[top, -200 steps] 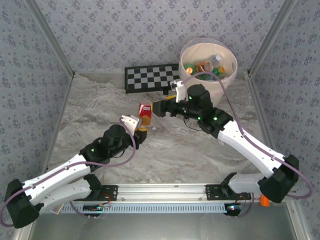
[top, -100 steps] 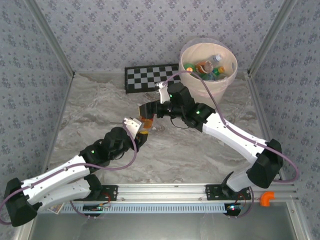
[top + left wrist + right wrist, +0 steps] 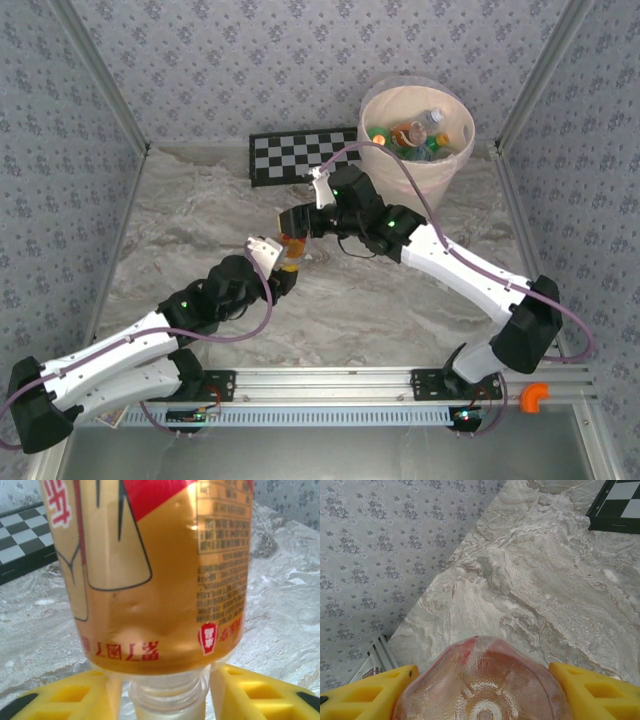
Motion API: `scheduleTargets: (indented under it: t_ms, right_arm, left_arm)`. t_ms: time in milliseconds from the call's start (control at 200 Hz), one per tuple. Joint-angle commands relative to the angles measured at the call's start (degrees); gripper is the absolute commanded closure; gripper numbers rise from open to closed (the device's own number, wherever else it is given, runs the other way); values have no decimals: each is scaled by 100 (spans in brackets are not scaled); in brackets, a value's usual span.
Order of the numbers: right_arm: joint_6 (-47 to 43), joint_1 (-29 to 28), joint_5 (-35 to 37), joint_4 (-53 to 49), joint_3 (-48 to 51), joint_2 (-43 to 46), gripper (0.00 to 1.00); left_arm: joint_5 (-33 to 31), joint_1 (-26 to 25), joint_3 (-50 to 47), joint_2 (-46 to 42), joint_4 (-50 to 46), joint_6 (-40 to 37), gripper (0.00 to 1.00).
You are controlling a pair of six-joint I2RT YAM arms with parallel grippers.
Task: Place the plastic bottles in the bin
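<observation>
Bottle (image 3: 290, 244): red-labelled, near-left of bin (image 3: 386, 104).
Left gripper (image 3: 167, 685): closed on neck.
Right gripper (image 3: 482, 670): astride base, grip unclear.
Risk: drop through early left release.

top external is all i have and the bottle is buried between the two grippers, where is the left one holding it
Observer: By the neck. The left gripper has its yellow fingers either side of the clear threaded neck of the bottle.
Operator: and the right one
Observer: The right gripper has the dimpled base between its fingers, which look to touch both sides.
Operator: whats in it
Observer: Amber liquid, behind a gold label with red print.
</observation>
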State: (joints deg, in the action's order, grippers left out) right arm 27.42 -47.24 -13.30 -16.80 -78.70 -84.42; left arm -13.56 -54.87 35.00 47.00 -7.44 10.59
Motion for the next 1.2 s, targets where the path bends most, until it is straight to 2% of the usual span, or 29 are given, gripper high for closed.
scheduleTargets:
  t_ms: [0,70,130,270,305,635,880,1194]
  right_arm:
    - [-105,15,227,-98,-43,367,37]
    - [-107,84,272,-172,-27,507,37]
    - [-107,178,376,-222,-19,650,37]
    - [-106,600,642,-244,47,1104,37]
    - [-105,755,661,-230,56,1210,37]
    - [-105,2528,1020,-432,-436,1830,39]
    - [-98,3726,1051,-567,-1177,1458,39]
    - [-382,4421,1839,-745,-2059,488,40]
  left_arm:
    - [-137,-41,279,-70,59,10,36]
    - [-209,-41,255,-134,35,61,18]
    - [-275,-41,231,-205,26,102,10]
    - [-456,-41,178,-366,11,188,7]
    - [-495,-41,167,-391,5,221,0]
    - [-482,-48,40,-490,109,416,1]
    - [-399,-41,-48,-562,164,496,0]
    - [-332,-42,-186,-800,182,549,0]
